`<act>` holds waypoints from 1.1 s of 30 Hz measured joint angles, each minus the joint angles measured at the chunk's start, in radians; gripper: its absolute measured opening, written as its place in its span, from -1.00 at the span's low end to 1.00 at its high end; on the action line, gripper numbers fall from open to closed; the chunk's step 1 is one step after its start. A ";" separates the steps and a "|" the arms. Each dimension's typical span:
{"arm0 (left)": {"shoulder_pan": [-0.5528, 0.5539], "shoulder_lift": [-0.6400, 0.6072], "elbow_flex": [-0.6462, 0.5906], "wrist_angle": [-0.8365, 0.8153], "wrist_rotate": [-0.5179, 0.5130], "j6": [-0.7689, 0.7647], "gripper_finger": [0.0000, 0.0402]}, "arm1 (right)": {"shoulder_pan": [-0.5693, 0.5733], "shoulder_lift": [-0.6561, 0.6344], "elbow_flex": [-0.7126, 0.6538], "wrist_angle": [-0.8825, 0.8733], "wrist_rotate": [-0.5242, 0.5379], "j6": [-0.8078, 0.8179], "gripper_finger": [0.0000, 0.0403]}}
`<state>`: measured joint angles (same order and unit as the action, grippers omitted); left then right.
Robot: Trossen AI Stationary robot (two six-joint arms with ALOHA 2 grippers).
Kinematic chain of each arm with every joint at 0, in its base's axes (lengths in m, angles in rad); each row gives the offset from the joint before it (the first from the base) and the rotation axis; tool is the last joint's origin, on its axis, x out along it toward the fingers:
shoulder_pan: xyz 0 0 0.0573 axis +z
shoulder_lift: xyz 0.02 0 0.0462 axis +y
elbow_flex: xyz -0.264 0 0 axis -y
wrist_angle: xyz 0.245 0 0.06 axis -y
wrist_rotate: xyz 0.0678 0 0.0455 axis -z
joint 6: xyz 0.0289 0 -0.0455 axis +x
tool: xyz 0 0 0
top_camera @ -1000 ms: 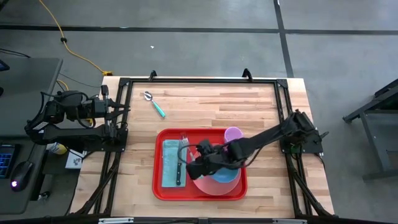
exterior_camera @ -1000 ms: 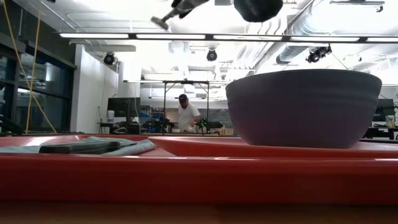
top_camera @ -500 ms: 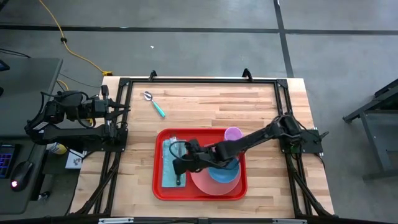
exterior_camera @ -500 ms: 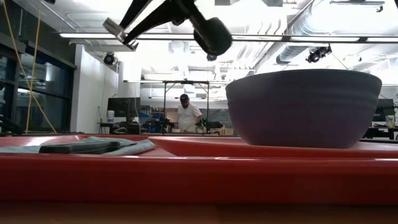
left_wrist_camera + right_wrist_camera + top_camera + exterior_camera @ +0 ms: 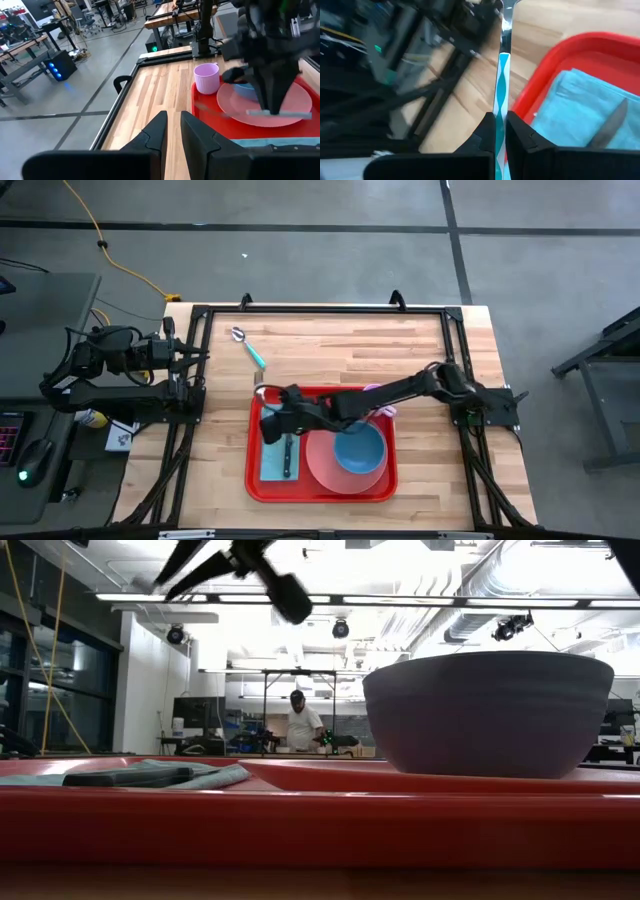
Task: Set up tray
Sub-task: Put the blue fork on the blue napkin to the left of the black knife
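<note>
Wooden slatted table (image 5: 330, 340), black frame rails on all sides, lab floor beyond.

Right gripper (image 5: 499, 122): clenched on a teal-handled metal utensil (image 5: 501, 75), probably a fork; handle pinched between the fingers, metal end pointing out past the tray's edge over bare wood.

Change: a second ago this gripper hung above the round pink plate (image 5: 325, 470) and the blue bowl (image 5: 358, 448). It has since swept across to the tray's far left corner, arm stretched high over the dishes.

Large red plastic rectangular tray (image 5: 251, 470): sits at the near middle of the table. On it, a light blue cloth napkin (image 5: 271, 465) with a black-handled knife (image 5: 288, 458); plate and bowl beside these; a lilac cup (image 5: 206, 78) at the far edge.

Judgement: utensil is being carried to the napkin side, placement not yet done.

Room: open wood left of and beyond the tray. A teal-handled spoon (image 5: 249, 348) lies apart on it. Raised rim sits well below the utensil.

Left gripper (image 5: 170, 132): parked at the table's left rail, well clear.
</note>
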<state>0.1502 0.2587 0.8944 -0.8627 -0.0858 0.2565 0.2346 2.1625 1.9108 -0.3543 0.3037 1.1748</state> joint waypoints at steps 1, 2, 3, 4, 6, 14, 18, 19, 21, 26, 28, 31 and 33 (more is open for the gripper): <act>0.000 0.000 0.000 0.000 0.000 0.000 -0.57 | -0.003 0.031 0.044 -0.036 -0.009 -0.006 -1.00; 0.000 0.000 0.000 0.000 0.000 0.000 -0.57 | -0.006 0.063 0.090 -0.073 -0.021 -0.007 -1.00; 0.000 0.000 0.000 0.000 0.000 -0.003 -0.57 | -0.006 0.095 0.145 -0.120 -0.025 -0.005 -1.00; 0.000 0.000 0.000 0.000 0.000 -0.004 -0.57 | -0.006 0.126 0.200 -0.172 -0.026 -0.005 -1.00; 0.000 0.000 0.000 0.000 0.000 -0.018 -0.57 | -0.006 0.182 0.315 -0.282 -0.020 0.013 -1.00; 0.000 0.000 0.000 0.001 0.000 -0.057 -0.57 | -0.011 0.231 0.379 -0.390 0.023 0.127 -1.00; 0.000 0.000 0.000 0.001 -0.002 -0.081 -0.57 | -0.011 0.234 0.379 -0.402 0.041 0.181 -1.00; 0.000 0.000 0.000 0.001 -0.002 -0.083 -0.57 | -0.010 0.237 0.379 -0.405 0.048 0.192 -1.00; 0.000 0.000 0.000 0.001 -0.002 -0.086 -0.57 | -0.007 0.246 0.379 -0.415 0.058 0.217 -1.00; 0.000 0.000 0.000 0.001 -0.002 -0.113 -0.57 | -0.004 0.268 0.379 -0.383 0.065 0.264 -1.00; 0.000 0.000 0.000 0.001 -0.002 -0.114 -0.57 | 0.000 0.280 0.379 -0.383 0.054 0.273 -1.00; 0.000 0.000 0.000 0.001 -0.003 -0.124 -0.57 | 0.003 0.297 0.379 -0.383 0.033 0.297 -1.00; 0.000 0.000 0.000 0.001 -0.003 -0.131 -0.57 | 0.008 0.305 0.379 -0.382 0.023 0.316 -1.00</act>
<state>0.1502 0.2584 0.8948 -0.8619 -0.0887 0.1257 0.2430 2.4674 2.2898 -0.7361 0.3263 1.4905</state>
